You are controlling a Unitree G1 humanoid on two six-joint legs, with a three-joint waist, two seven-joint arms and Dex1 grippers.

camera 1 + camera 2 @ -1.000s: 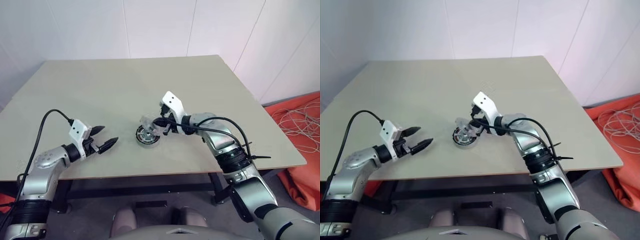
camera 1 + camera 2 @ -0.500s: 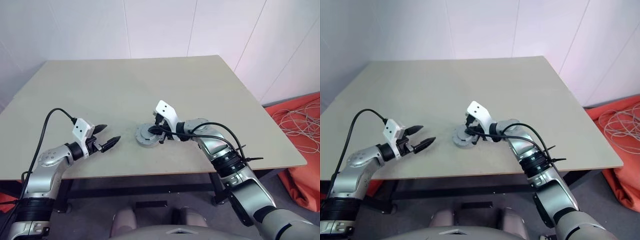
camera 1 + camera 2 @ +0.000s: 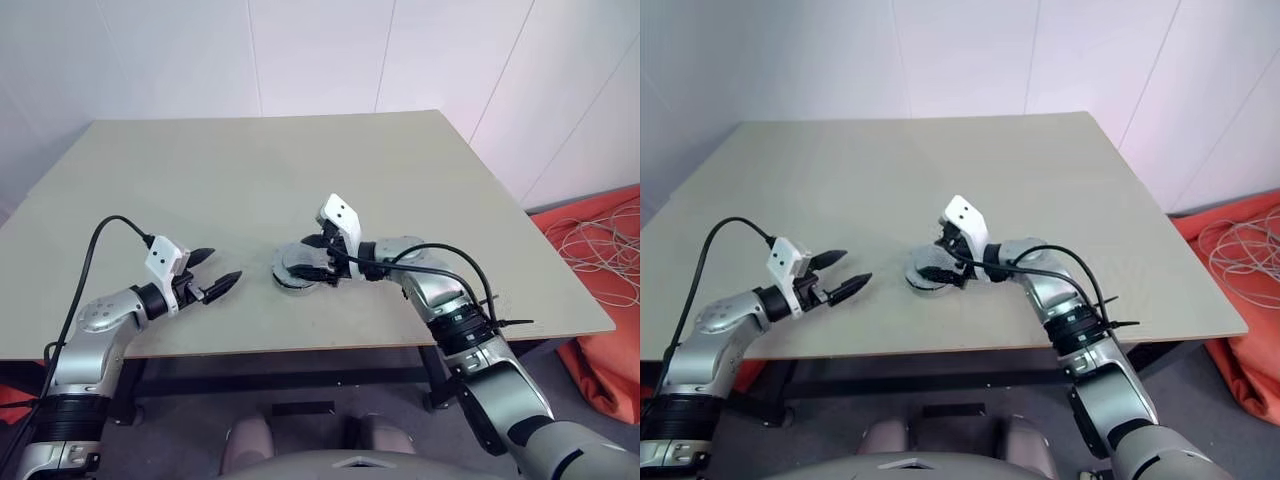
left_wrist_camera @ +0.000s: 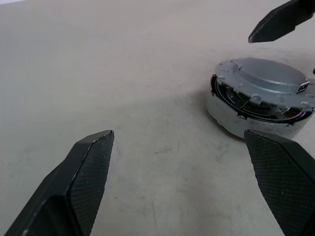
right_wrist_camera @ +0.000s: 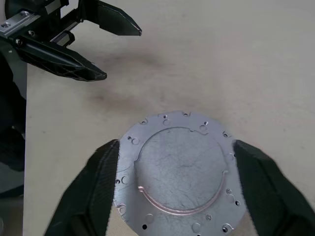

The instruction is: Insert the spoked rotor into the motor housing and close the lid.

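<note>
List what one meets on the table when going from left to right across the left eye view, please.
Left gripper, open, above the table → motor housing with the lid resting on it → right gripper, open around the housing → orange cloth with pale cables on the floor.

Both arms: silver-grey metal shells, black joint bands at forearm and wrist. White angular camera block on each wrist, left one with two small dark dots on its face. Loose black cable loops from each block back along the arm. Left gripper [image 3: 214, 283]: two black pointed fingers [image 4: 86, 177], fine cross-hatch texture on pads. Right gripper [image 5: 176, 184]: same black textured fingers [image 5: 101, 177]. Black cable tie ends stick out at right forearm.
</note>
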